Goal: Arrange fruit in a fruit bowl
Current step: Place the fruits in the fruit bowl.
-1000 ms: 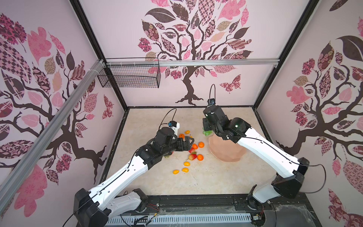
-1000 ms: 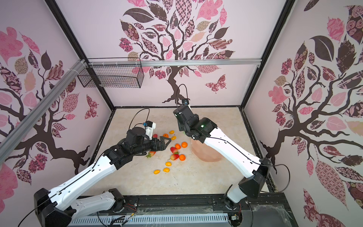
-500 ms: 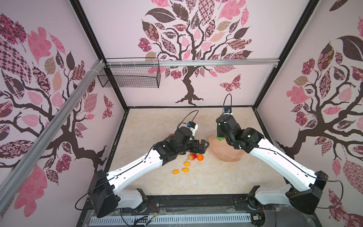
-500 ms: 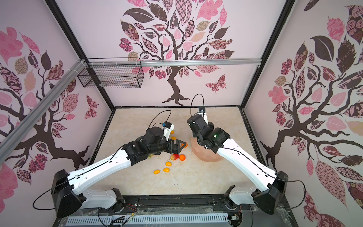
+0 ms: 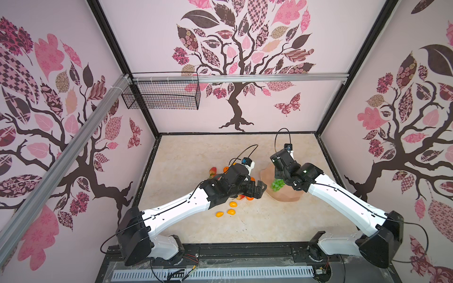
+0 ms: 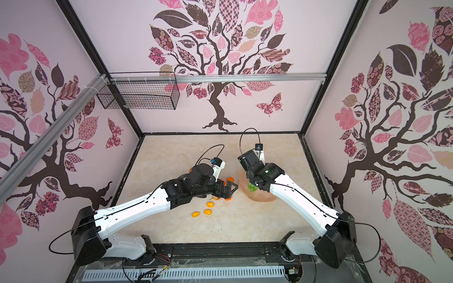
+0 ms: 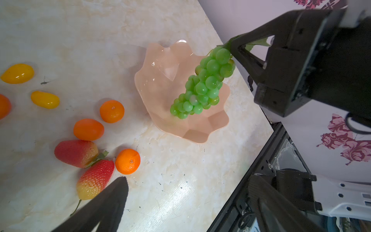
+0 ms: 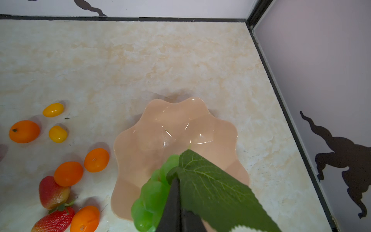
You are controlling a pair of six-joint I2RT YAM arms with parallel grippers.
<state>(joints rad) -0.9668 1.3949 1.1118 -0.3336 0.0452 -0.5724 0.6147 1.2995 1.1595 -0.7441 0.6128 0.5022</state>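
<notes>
A green grape bunch (image 7: 202,86) hangs by its stem over the peach-pink fruit bowl (image 7: 160,66), with my right gripper (image 8: 176,192) shut on the stem beside the leaf (image 8: 210,186). In both top views the grapes (image 5: 277,184) show under the right wrist, above the bowl (image 5: 285,196). My left gripper (image 7: 186,192) is open and empty, hovering over the table left of the bowl (image 6: 259,196). Loose fruit lies there: strawberries (image 7: 94,178), tangerines (image 7: 127,161) and yellow ovals (image 7: 45,99).
Three yellow-orange ovals (image 5: 231,212) lie in front of the left arm. A strawberry (image 5: 212,171) and a tangerine (image 5: 225,169) lie behind it. A black wire basket (image 5: 166,98) hangs on the rail at the back left. The right wall stands near the bowl.
The right gripper has carried the grape bunch rightward from the bowl's back-left edge to further over the bowl. The left arm has reached right, toward the bowl's left side.
</notes>
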